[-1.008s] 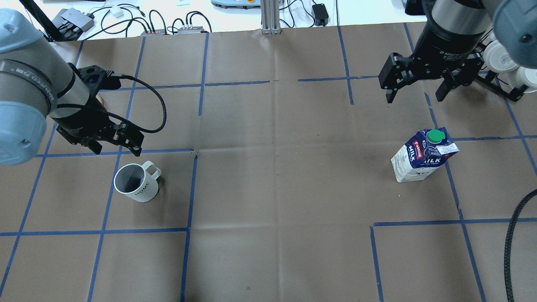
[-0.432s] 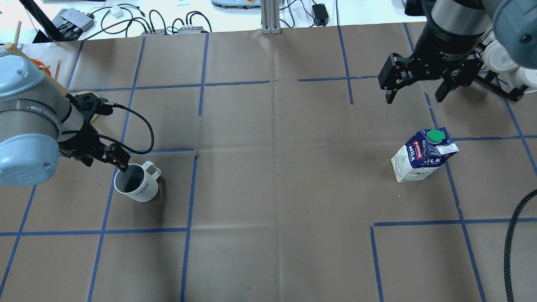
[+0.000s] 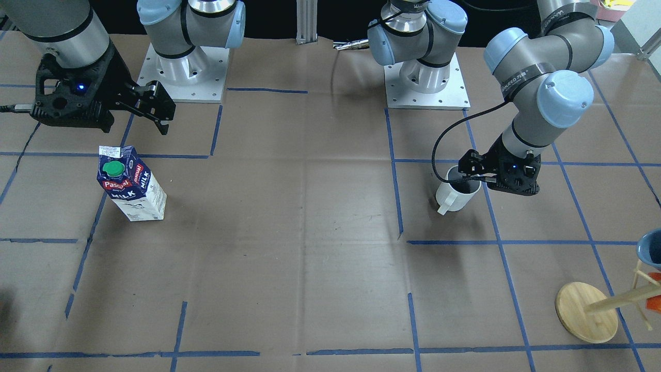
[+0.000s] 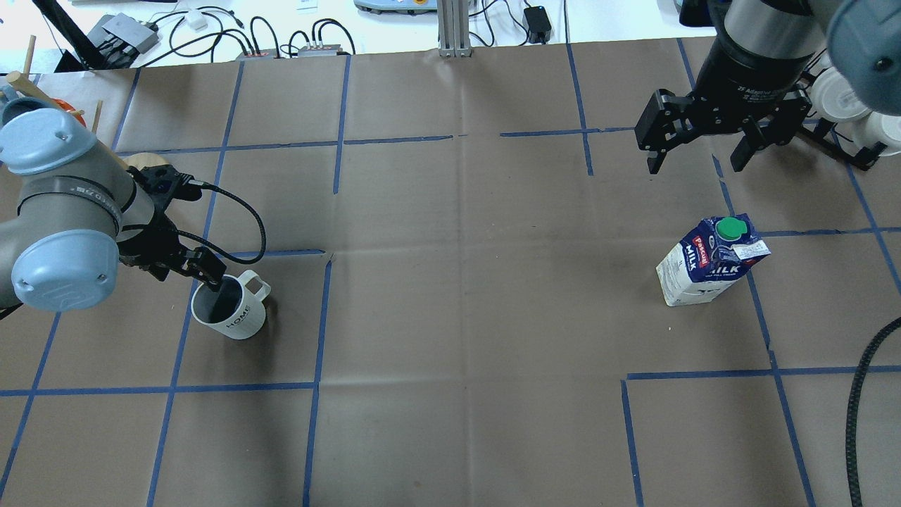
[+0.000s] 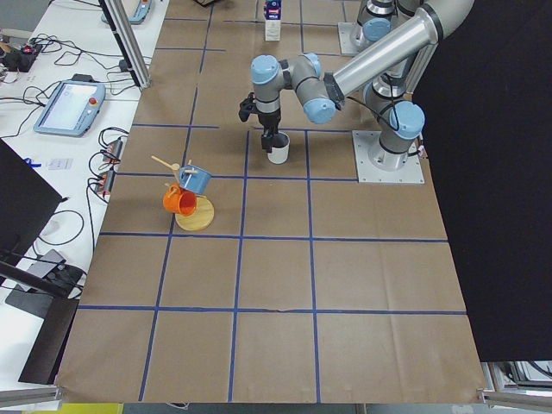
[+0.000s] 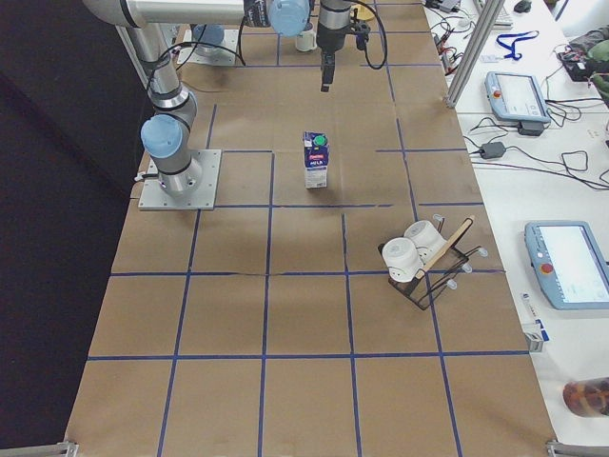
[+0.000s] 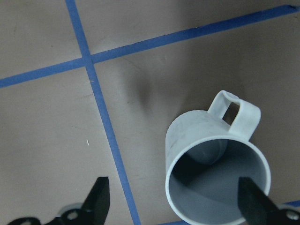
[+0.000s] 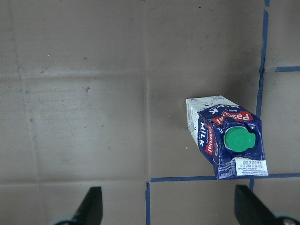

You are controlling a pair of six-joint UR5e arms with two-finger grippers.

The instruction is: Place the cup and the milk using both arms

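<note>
The white cup (image 4: 229,313) stands upright at the left, handle to the far right. My left gripper (image 4: 184,273) is open and low at it. In the left wrist view one fingertip (image 7: 251,199) is over the cup's (image 7: 211,159) grey inside and the other (image 7: 98,194) is outside, so the rim wall lies between them. The milk (image 4: 707,264) stands upright at the right, green cap up. My right gripper (image 4: 695,162) is open and empty, high above the table beyond the milk (image 8: 225,140), which shows right of centre in the right wrist view.
A wooden mug tree (image 3: 586,312) with a blue and an orange mug stands beyond the cup on my left. A black rack (image 6: 419,257) with white cups stands at the far right. A black cable (image 4: 855,408) hangs at the right edge.
My left gripper has come down and forward to the cup; one finger now is above the cup's mouth. The right gripper, cup and milk have hardly moved.
</note>
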